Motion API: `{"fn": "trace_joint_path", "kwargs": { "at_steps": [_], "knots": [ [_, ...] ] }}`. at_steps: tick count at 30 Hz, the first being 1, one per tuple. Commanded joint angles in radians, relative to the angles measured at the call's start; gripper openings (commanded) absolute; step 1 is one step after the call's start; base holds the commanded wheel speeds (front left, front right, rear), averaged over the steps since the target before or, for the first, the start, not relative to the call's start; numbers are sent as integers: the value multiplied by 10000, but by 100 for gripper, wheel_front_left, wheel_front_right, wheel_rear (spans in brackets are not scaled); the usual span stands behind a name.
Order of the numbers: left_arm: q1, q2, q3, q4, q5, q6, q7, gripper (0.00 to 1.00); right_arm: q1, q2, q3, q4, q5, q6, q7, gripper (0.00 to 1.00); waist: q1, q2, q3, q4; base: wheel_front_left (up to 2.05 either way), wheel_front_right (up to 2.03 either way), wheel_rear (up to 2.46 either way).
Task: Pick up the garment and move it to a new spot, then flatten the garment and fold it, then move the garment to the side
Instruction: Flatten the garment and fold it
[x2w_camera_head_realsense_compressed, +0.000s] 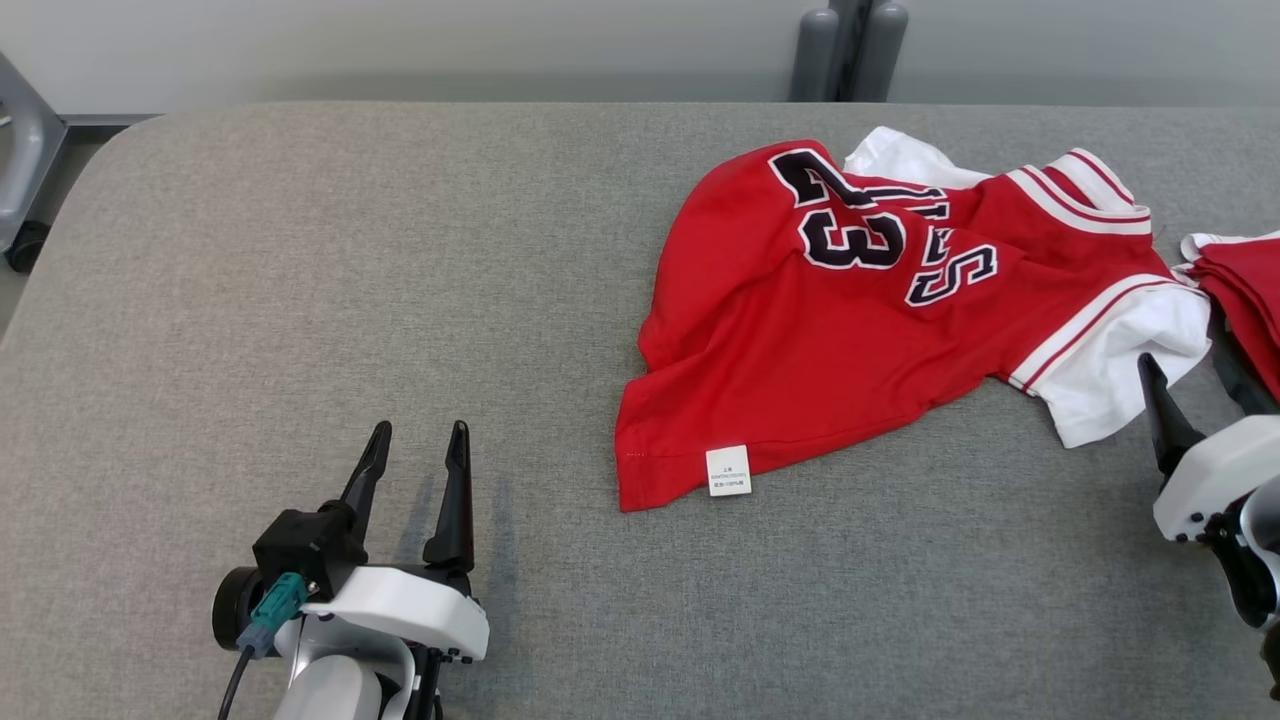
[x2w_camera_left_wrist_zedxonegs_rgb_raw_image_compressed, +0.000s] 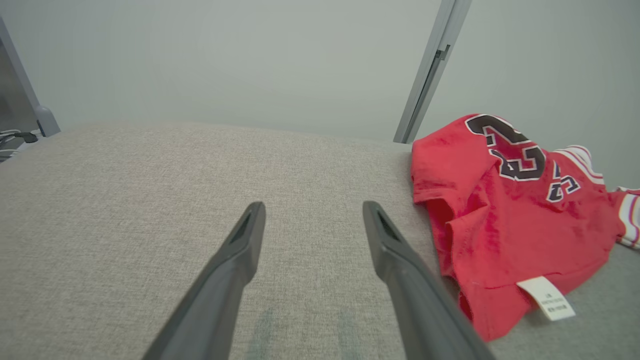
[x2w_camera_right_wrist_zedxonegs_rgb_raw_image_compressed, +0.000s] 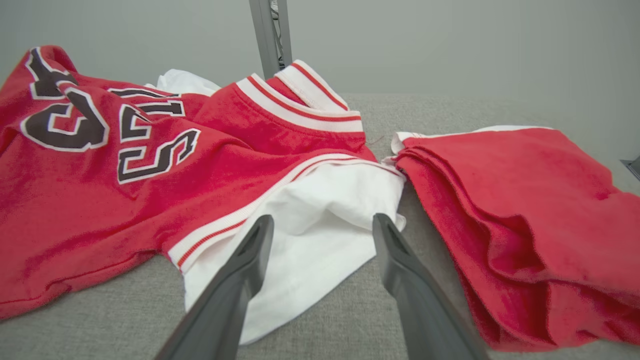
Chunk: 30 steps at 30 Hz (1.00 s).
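red knit jersey with white sleeves (x2w_camera_head_realsense_compressed: 830, 330) lies rumpled right of centre on the grey fabric-covered table (x2w_camera_head_realsense_compressed: 300, 250). nearest, the left gripper (x2w_camera_head_realsense_compressed: 421, 430) sits low with fingers spread, empty, well apart from it. at the near hem, a white care label (x2w_camera_head_realsense_compressed: 728, 470) has print too small to read. the right gripper (x2w_camera_right_wrist_zedxonegs_rgb_raw_image_compressed: 322, 220), also spread and holding nothing, points at the white sleeve (x2w_camera_right_wrist_zedxonegs_rgb_raw_image_compressed: 320, 195), beside a folded red cloth (x2w_camera_right_wrist_zedxonegs_rgb_raw_image_compressed: 525, 200). farther back: "23" (x2w_camera_head_realsense_compressed: 845, 215) and creased lettering ending in "s". it looks light, limp and grippy, so pinch hem corners or shoulders.
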Motion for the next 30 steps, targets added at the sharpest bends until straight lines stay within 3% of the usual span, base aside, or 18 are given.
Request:
{"fn": "trace_joint_path", "kwargs": {
  "at_steps": [1, 15, 16, 17, 20, 21, 30],
  "knots": [
    [-82, 47, 46, 13, 51, -72, 2, 100, 134, 22, -145, 83, -13, -3, 103, 100, 0, 0, 13, -50, 0, 0, 0],
    [-299, 44, 53, 80, 79, -135, 2, 100, -669, 886, -1362, 1954, -315, -1, 788, 100, 0, 0, 221, 321, 0, 0, 0],
    [-307, 44, 51, 79, 78, -132, 2, 100, -776, 934, -1401, 2133, -348, -1, 905, 84, 0, 0, 227, 332, 0, 0, 0],
    [-311, 44, 41, 84, 74, -124, 2, 100, -862, 991, -1468, 2319, -336, -1, 1017, 47, 0, 0, 227, 344, 0, 0, 0],
    [-303, 44, 13, 94, 25, -85, 2, 100, -1069, 1109, -1574, 2679, -362, -1, 1119, 5, 0, 0, 209, 355, 0, 0, 0],
    [-280, 44, 15, 97, 20, -71, 2, 100, -1090, 1144, -1592, 2758, -380, -1, 1080, 0, 0, 0, 191, 340, 0, 0, 0],
    [64, 44, 41, 179, -1, -77, 2, 100, -187, 1509, -1788, 2333, 33, -1, -291, 0, 0, 0, -245, -166, 0, 0, 0]
  ]
}}
